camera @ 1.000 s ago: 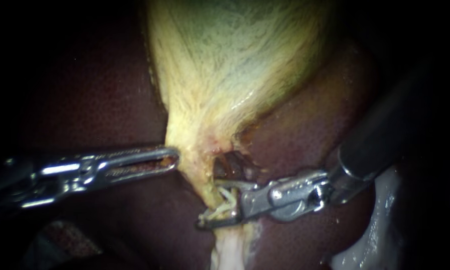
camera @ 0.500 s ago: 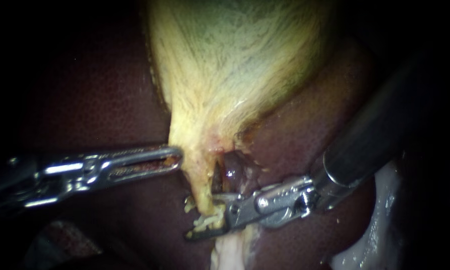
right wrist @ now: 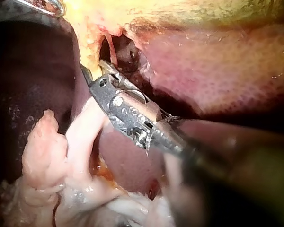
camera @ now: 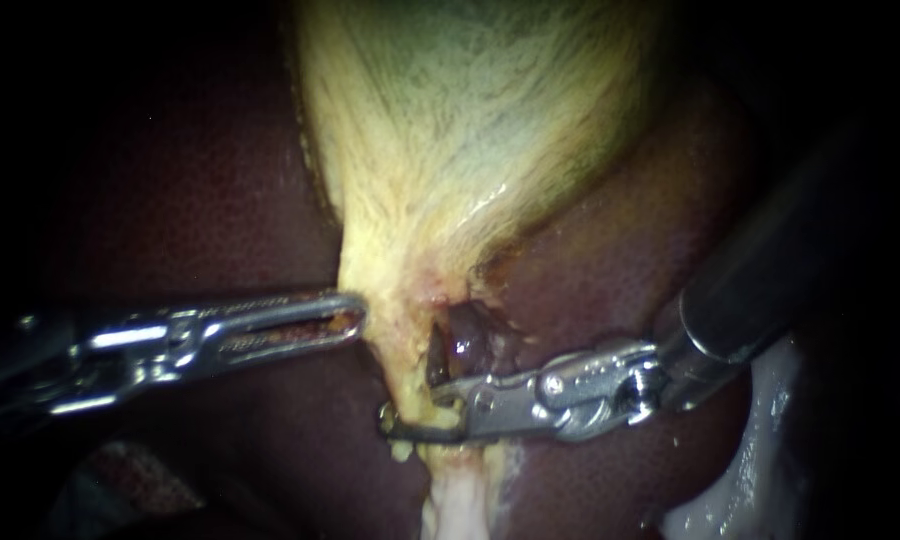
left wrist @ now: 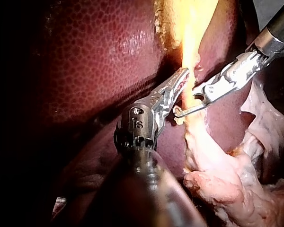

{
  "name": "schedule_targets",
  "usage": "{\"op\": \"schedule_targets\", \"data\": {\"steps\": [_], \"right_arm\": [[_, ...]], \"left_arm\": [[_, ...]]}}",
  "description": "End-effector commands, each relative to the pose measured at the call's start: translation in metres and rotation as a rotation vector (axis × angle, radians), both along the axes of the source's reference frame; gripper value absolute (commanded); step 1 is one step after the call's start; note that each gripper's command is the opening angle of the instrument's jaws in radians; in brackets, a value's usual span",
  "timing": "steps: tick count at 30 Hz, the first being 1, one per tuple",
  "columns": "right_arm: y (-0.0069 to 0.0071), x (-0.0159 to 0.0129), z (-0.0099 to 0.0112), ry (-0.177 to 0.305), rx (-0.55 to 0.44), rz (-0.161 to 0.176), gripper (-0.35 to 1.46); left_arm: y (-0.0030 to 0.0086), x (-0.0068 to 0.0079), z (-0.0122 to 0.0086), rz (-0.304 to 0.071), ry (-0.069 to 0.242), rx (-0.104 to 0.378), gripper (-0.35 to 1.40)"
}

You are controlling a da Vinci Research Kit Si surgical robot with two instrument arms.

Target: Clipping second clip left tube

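The yellow gallbladder [camera: 450,150] narrows downward to a thin neck over the dark red liver [camera: 170,200]. A dark opening [camera: 462,340] splits the neck, and the left tube [camera: 402,365] runs along the opening's left side. My right instrument [camera: 410,412] reaches across just below the opening, its jaws shut on that tube from above and below. My left instrument [camera: 350,318] lies level, its jaws shut on the neck's left edge. In the left wrist view its jaws [left wrist: 182,75] meet the yellow tissue beside the right instrument [left wrist: 187,105]. I can make out parts of a pale clip on the tube, at the right instrument's jaws.
Pale whitish tissue [camera: 460,500] hangs below the tube, and more lies at the lower right [camera: 750,470]. The right instrument's dark shaft [camera: 760,280] slants in from the upper right over the liver. In the right wrist view, lumpy pale tissue [right wrist: 42,151] lies beside the jaws [right wrist: 92,71].
The right instrument's jaws, wide apart around the tube a second ago, have come together on it and sit a little higher. The left instrument has stayed put.
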State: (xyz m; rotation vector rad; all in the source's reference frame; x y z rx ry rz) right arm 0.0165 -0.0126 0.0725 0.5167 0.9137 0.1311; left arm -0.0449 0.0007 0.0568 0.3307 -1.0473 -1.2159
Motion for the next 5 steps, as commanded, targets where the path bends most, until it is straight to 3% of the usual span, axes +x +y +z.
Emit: {"op": "schedule_targets", "data": {"steps": [1, 5], "right_arm": [[0.0000, 0.0000, 0.0000, 0.001, 0.000, -0.001, -0.35], [-0.0001, 0.0000, 0.0001, -0.001, 0.004, 0.001, -0.35]], "left_arm": [[0.0000, 0.0000, 0.0001, 0.000, 0.000, 0.000, -0.35], [0.0000, 0.0000, 0.0001, 0.000, 0.000, 0.000, -0.35]]}}
